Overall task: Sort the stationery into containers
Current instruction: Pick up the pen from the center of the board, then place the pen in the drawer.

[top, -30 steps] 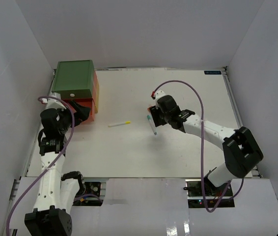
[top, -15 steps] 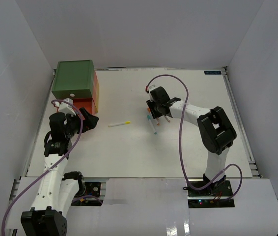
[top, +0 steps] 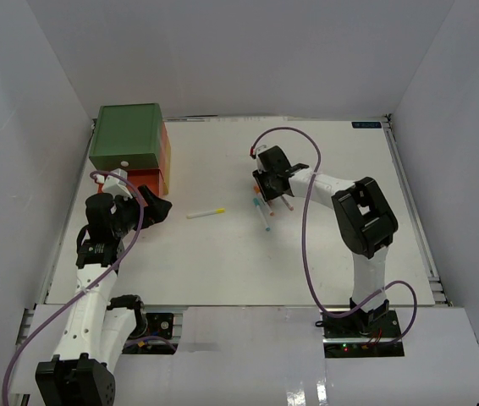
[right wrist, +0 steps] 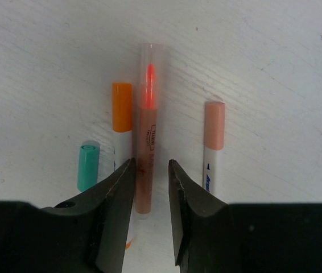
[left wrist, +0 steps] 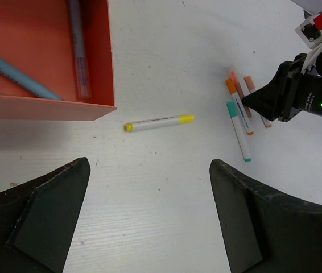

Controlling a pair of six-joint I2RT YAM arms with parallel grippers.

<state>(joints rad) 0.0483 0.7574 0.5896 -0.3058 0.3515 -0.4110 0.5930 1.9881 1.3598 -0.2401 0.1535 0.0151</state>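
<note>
The stationery lies on the white table. A yellow pen (top: 206, 213) (left wrist: 158, 121) lies alone mid-table. Beside it to the right is a cluster: a peach pen with a clear cap (right wrist: 147, 142), an orange-capped marker (right wrist: 122, 114), a teal-capped marker (right wrist: 87, 165) (left wrist: 239, 131) and a peach-capped marker (right wrist: 214, 131). My right gripper (right wrist: 151, 165) (top: 267, 188) straddles the peach pen, jaws narrow; the left finger touches it and a small gap remains on the right. My left gripper (left wrist: 149, 165) (top: 151, 207) hangs wide open and empty near the containers (top: 125, 135).
The orange-red middle drawer (left wrist: 101, 57) (top: 142, 179) stands pulled out under the green top box, with a blue pen (left wrist: 19, 74) and a pale pink pen (left wrist: 78, 51) inside. White walls enclose the table on the left, back and right.
My right gripper swung in over the pen cluster, came down, and its jaws narrowed around the peach pen. My left gripper drew back a little from the open drawer.
</note>
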